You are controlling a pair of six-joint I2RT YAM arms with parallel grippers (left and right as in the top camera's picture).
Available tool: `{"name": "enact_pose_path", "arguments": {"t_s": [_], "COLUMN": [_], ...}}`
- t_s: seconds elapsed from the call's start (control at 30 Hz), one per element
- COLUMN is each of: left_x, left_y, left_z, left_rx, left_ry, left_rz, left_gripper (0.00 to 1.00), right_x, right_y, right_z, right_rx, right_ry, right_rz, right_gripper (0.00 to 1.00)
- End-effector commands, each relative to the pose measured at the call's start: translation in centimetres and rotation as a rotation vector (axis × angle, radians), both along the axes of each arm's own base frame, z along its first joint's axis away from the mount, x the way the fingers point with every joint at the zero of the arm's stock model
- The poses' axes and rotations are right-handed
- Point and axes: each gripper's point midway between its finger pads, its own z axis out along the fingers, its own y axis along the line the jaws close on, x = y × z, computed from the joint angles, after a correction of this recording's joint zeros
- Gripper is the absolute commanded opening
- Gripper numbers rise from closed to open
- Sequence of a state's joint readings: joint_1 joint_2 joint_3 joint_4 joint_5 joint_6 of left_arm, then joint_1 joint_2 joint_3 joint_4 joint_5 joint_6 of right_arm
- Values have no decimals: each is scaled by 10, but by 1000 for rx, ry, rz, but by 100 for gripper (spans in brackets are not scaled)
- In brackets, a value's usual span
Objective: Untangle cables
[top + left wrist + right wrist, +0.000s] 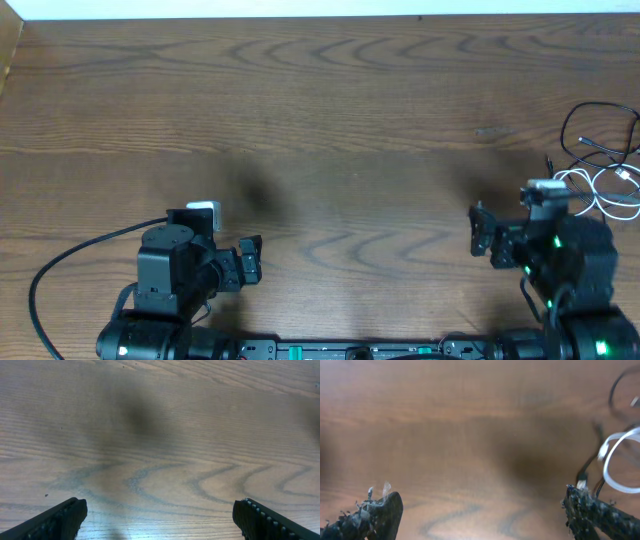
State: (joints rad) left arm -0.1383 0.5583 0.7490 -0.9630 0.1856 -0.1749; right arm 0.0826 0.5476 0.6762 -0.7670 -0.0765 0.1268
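- Table (330,110): flat brown wood-grain top, smooth, wavy ring pattern.
- Left gripper (254,262): black ribbed fingers (55,520) spread fully apart, nothing between them, only bare wood in front.
- Right gripper (477,233): jaws also wide apart, holding nothing; pads (375,515) look frayed and fuzzy.
- Cables (605,165): at the table's right edge, near the right arm, clear of both grippers.
- Thin black cord (615,385) forms an open loop; white cord (619,438) lies in a flat coil. The two overlap, with small plugs at the ends.

Right pincer (482,501), jaws wide apart; cables (619,439) at right edge
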Motion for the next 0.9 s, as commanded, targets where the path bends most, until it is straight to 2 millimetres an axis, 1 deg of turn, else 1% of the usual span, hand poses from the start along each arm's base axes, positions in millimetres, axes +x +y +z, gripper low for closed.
{"name": "enact_pose_path", "arguments": {"t_s": [0.0,0.07,0.17,0.33,0.63,0.73,0.8,0.87], "left_x": [0,0,0,0,0,0,0,0], "left_y": [0,0,0,0,0,0,0,0], "left_z": [-1,-1,-1,-1,-1,-1,-1,-1], "left_rx": [9,9,9,9,9,9,9,9], "left_ry": [-1,-1,-1,-1,-1,-1,-1,-1], "left_rz": [-15,-15,-15,-15,-15,-15,-15,-15], "left_gripper": [98,98,98,98,98,98,98,98], "right_x": [-8,-10,-10,-3,7,10,11,10], "right_y": [-4,-4,-4,-4,-3,-2,-5,-7], "right_z": [14,21,26,28,29,37,46,50], "right_rx": [-70,-79,-71,-59,-45,-39,-35,-30], "right_ry": [-146,-241,-342,-502,-698,-780,-867,-940], "right_rz": [25,31,26,19,9,4,-16,-31], "right_gripper": [99,99,99,99,99,99,99,99]}}
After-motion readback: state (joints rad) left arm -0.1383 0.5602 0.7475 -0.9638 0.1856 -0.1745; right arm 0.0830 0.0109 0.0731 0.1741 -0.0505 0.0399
